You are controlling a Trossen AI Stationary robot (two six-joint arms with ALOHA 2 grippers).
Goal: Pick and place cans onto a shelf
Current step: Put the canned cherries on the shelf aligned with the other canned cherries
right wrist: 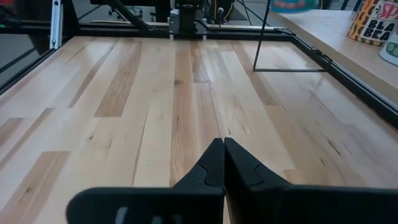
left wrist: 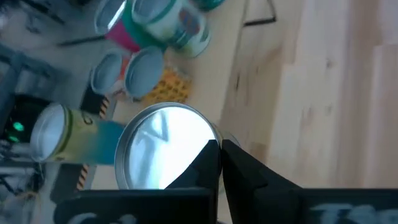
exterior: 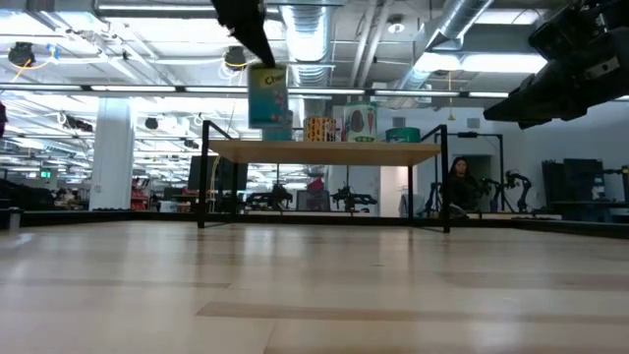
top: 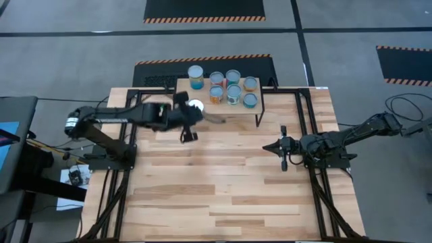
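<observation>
The cans are nearly all up on the shelf already: seven stand grouped on its wooden top, one taller tin with a teal label a little apart from the rest toward the left arm's side. The eighth can sits in the left gripper, whose jaws pinch it near the rim; in the left wrist view its shiny lid lies right against the fingertips, with the placed tins just beyond. From table height the held can hangs over the shelf's near corner, its base seemingly just clear of the top, though I cannot tell if it touches. The right gripper waits well apart over the bare table, its jaws pressed together on nothing. By my reckoning, only this last can is left to set down and release.
</observation>
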